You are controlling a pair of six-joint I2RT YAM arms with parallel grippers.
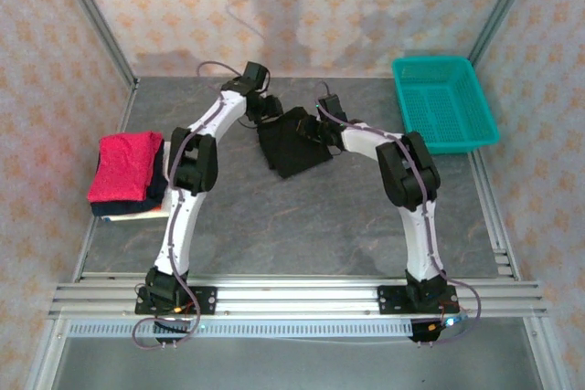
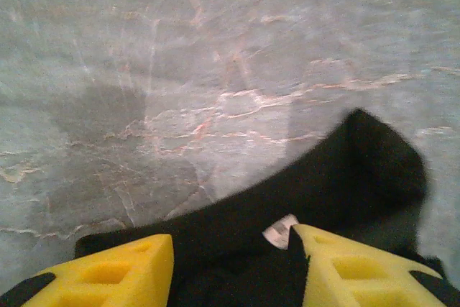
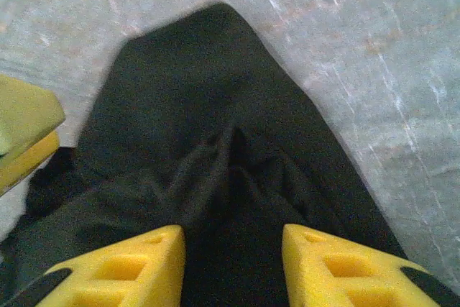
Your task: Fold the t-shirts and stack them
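Both arms reach toward the far middle of the table. The black t-shirt lies there as a compact, partly folded dark shape, flat on the grey marbled surface.

Left gripper: sits at the shirt's far left edge. In the left wrist view its yellow fingers stand apart, with black cloth lying across the gap between them. A small white label shows on the cloth just beside the right-hand finger. The jaws are released, not clenched. I cannot tell whether the pads touch the fabric.

Right gripper: sits over the shirt's far right part, close to the left one. In the right wrist view its jaws are also spread, and black cloth fills the gap, with creases running toward it. The shirt tapers to a rounded point farther out on the table. A yellow finger of the other gripper shows at the left edge of that view.

The crimson-pink t-shirt lies folded on top of a small stack at the left edge of the table, with a dark garment under it.

A teal mesh basket sits at the far right corner, well apart from both shirts.
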